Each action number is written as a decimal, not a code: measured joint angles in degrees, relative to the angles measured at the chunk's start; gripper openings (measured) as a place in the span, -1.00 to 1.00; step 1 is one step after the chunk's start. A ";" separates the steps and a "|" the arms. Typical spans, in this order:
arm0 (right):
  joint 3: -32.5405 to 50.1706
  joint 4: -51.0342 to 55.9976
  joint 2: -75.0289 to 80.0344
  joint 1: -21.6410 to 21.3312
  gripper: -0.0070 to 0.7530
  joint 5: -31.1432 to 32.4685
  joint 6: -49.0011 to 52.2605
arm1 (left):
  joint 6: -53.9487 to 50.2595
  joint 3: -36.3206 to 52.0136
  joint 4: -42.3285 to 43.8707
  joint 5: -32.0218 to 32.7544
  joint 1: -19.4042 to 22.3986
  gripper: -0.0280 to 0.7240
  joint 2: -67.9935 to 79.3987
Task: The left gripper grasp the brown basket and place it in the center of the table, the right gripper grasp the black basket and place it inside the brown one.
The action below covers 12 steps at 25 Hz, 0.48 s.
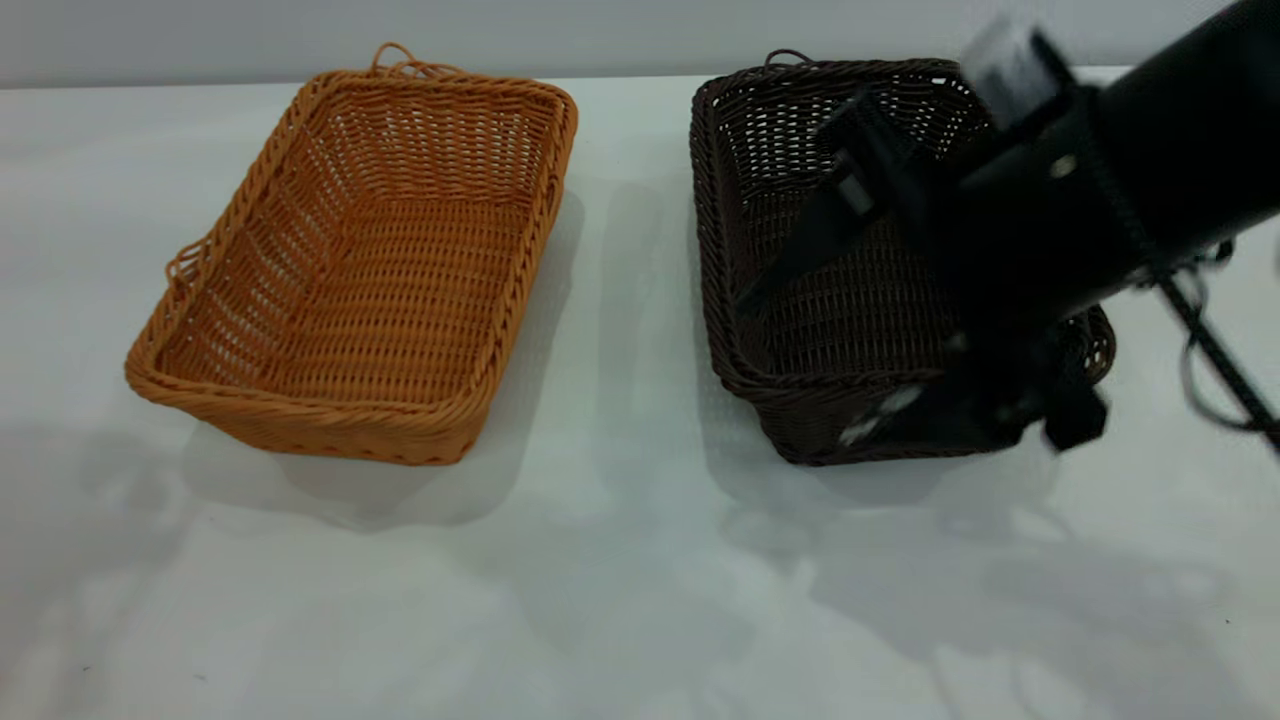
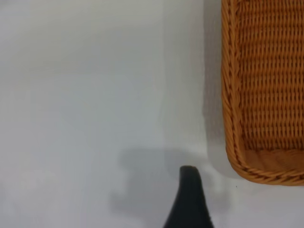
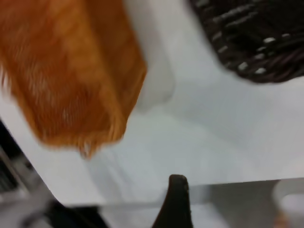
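Observation:
The brown basket [image 1: 365, 265] stands on the table [image 1: 620, 560] at the left. The black basket [image 1: 800, 330] stands to its right, a gap of bare table between them. My right gripper [image 1: 797, 368] hangs over bare table in front of the black basket with its jaws spread. One finger [image 1: 800, 250] shows against the inside of the basket and the other against the basket's front wall. In the right wrist view only one finger [image 3: 176, 202] shows. My left gripper [image 2: 235, 206] is out of the exterior view. It hovers over bare table beside a corner of the brown basket [image 2: 266, 95], one finger [image 2: 189, 199] showing.
The table's back edge meets a pale wall [image 1: 600, 30]. The front half of the table is bare, with shadows of the arms on it. Black cables [image 1: 1215, 370] loop off the right arm at the right edge.

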 joint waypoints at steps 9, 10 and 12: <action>-4.17 1.33 8.09 0.00 0.58 -0.48 15.27 | -0.29 -0.08 -0.11 -2.79 0.00 0.49 2.99; -5.07 1.33 8.16 0.00 0.58 -0.54 15.56 | -0.29 -0.08 -0.11 -2.80 0.00 0.49 3.21; -6.58 1.39 8.22 0.00 0.58 -1.49 16.82 | -0.29 -0.08 -0.11 -2.97 0.00 0.49 3.54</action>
